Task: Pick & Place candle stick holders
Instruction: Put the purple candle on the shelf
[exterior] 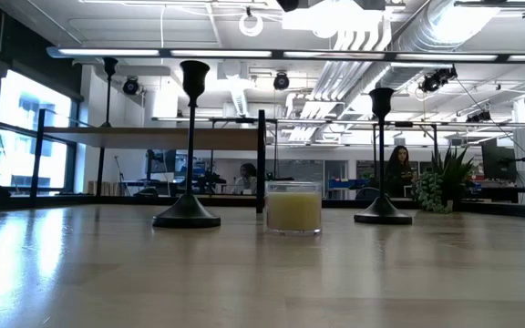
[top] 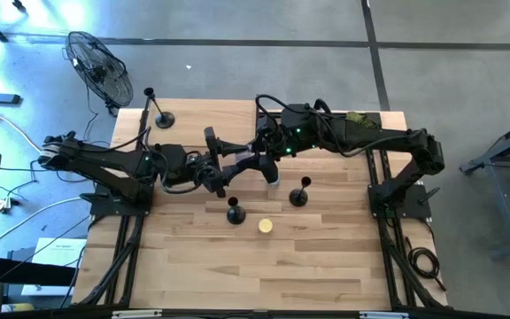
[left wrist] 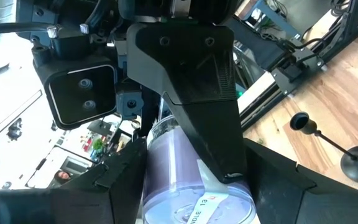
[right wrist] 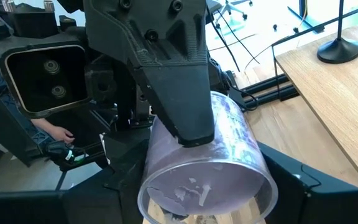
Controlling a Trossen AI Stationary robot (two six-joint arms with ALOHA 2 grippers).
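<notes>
High above the table's middle, my left gripper and my right gripper face each other, both shut on one clear lavender-tinted glass jar. The jar's labelled bottom faces the left wrist camera, and its open mouth faces the right wrist camera. Three black candle stick holders stand upright on their round bases: one at the far left, two near the middle. No gripper touches them. The low view shows the holders but neither gripper. My left gripper holds the jar at its labelled bottom end, pinched between its two fingers on opposite sides of the wall. The fingers come about level from the table's left and lie along the jar. The jar is lifted clear of the table. My right gripper holds the same jar at its open-mouth end, one finger on each outer side of the wall. It comes from the table's right, slanting slightly down. In the left wrist view one of its fingers lies along the jar's wall.
A small glass with a yellow candle stands on the wood between and in front of the two middle holders. A floor fan stands beyond the table's far left corner. People sit in the room behind the table.
</notes>
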